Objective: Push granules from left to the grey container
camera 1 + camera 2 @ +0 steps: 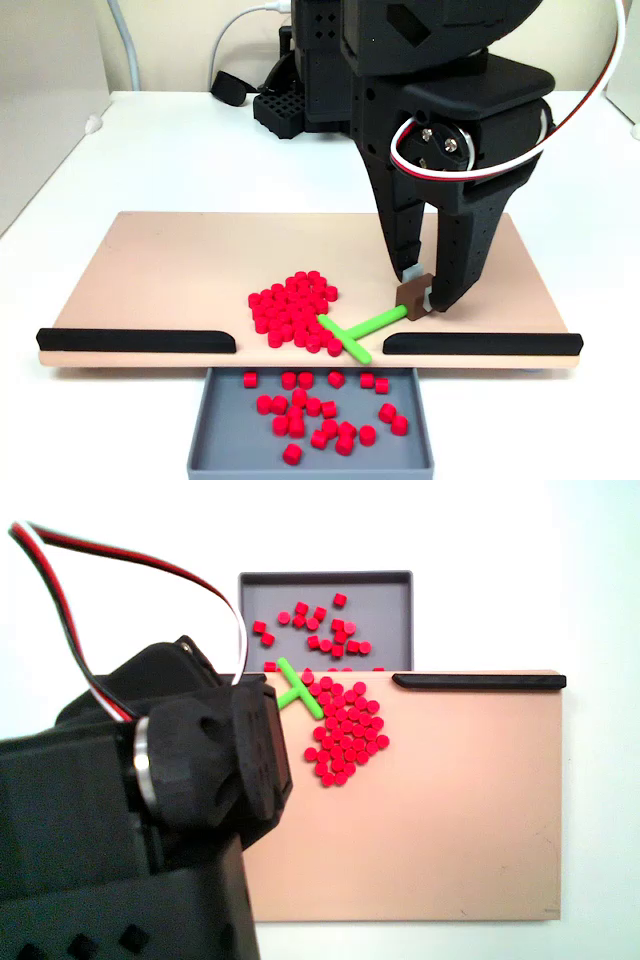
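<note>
Gripping brown block (pixel 413 293), fingers (pixel 432 296) closed.

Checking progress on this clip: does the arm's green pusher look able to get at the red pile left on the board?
Probably yes. The gripper holds the green T-shaped pusher, whose crossbar already touches the granules on the tan board, beside the gap facing the grey container. Nothing stands between.
</note>
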Controlling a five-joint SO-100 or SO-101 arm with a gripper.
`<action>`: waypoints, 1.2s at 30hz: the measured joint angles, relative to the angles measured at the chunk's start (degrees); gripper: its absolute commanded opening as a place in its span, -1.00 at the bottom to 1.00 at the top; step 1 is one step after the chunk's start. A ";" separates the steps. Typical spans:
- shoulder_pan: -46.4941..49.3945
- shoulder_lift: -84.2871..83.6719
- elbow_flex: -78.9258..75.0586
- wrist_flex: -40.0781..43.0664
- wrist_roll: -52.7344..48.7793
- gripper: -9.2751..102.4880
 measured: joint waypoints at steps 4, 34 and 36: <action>0.44 0.00 0.00 0.00 -4.13 -0.82; 0.26 12.83 0.88 1.93 -25.66 -0.83; 0.26 15.38 4.39 2.29 -27.33 -0.83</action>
